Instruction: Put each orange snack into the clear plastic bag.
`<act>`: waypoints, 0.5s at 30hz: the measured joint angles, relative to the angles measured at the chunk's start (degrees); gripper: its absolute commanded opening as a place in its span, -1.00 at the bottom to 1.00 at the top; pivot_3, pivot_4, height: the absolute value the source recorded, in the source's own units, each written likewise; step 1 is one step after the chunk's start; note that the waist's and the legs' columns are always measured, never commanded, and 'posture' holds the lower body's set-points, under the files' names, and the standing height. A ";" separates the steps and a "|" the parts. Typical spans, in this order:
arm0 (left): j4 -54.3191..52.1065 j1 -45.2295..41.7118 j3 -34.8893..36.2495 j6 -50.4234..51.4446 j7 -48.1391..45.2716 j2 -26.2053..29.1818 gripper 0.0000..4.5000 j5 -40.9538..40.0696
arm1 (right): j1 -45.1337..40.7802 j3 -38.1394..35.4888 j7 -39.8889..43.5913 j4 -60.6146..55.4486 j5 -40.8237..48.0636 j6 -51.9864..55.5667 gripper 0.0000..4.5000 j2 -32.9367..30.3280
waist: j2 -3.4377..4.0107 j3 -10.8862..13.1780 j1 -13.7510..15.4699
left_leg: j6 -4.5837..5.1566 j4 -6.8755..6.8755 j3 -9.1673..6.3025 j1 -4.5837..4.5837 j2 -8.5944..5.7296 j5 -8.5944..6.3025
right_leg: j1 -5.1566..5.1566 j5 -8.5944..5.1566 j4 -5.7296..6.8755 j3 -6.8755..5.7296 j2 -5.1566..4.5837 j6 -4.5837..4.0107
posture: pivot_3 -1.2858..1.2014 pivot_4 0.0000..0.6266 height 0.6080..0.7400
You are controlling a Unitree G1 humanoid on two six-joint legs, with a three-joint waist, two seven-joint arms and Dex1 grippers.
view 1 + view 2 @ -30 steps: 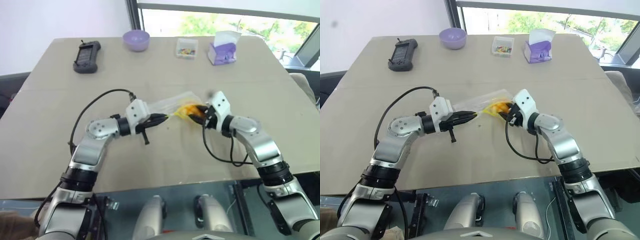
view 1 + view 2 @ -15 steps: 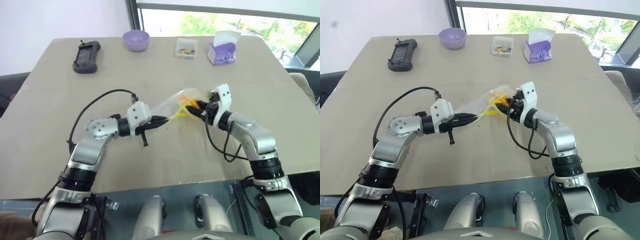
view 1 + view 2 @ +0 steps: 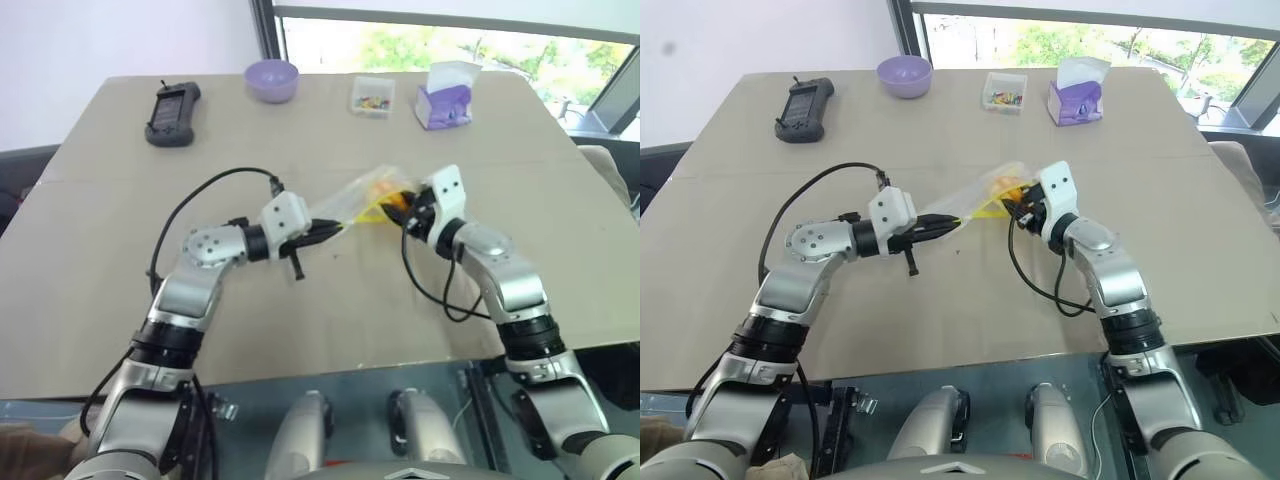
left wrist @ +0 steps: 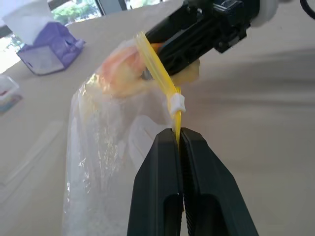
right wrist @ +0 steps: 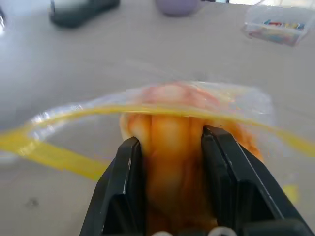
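Observation:
The clear plastic bag [image 3: 345,200] hangs just above the table's middle, between my two grippers. My left gripper [image 4: 178,133] is shut on the bag's yellow seal strip [image 4: 156,64] and holds the mouth up. The orange snack [image 5: 172,162] sits between the fingers of my right gripper [image 5: 172,137], which is shut on it. The snack's front end pokes into the bag's mouth, under the yellow strip. In the left eye view the right gripper [image 3: 398,208] meets the bag from the right and the left gripper [image 3: 335,228] from the left.
Along the table's far edge stand a black handheld device [image 3: 173,112], a purple bowl [image 3: 272,79], a small clear box of colourful bits [image 3: 372,96] and a purple tissue box [image 3: 446,98]. Black cables loop from both wrists over the table [image 3: 100,230].
My right gripper has rolled and pushed forward with the snack, into the bag's mouth. The bag's mouth is still held up off the table. The left gripper keeps its hold.

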 measured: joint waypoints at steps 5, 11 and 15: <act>2.96 -2.29 -0.11 -3.94 2.55 -1.59 -1.00 2.46 | 0.67 7.68 -0.27 0.51 -9.89 -5.39 -0.23 -6.96 | 0.00 0.00 0.16 | 0.00 0.01 0.01 -0.02 -0.05 0.00 | 0.00 0.00 -0.03 -0.01 -0.03 0.00 | 0.03 -0.52 1.00; 8.60 -5.24 -0.52 -15.55 4.18 -1.90 -1.00 6.54 | 0.91 8.04 0.31 1.51 -10.56 -7.12 -0.23 -5.63 | 0.01 0.00 -0.29 | 0.00 -0.01 0.02 0.02 0.01 0.00 | -0.02 0.00 0.00 0.01 0.03 0.00 | 0.03 -0.52 1.00; 14.05 -5.48 -2.43 -24.12 1.55 0.00 -1.00 8.53 | -0.14 6.46 0.85 1.71 -8.14 -5.85 -0.23 -4.36 | 0.01 0.00 -0.06 | 0.00 -0.01 0.04 0.00 -0.01 0.00 | -0.02 0.00 -0.01 0.01 0.00 0.00 | 0.03 -0.52 1.00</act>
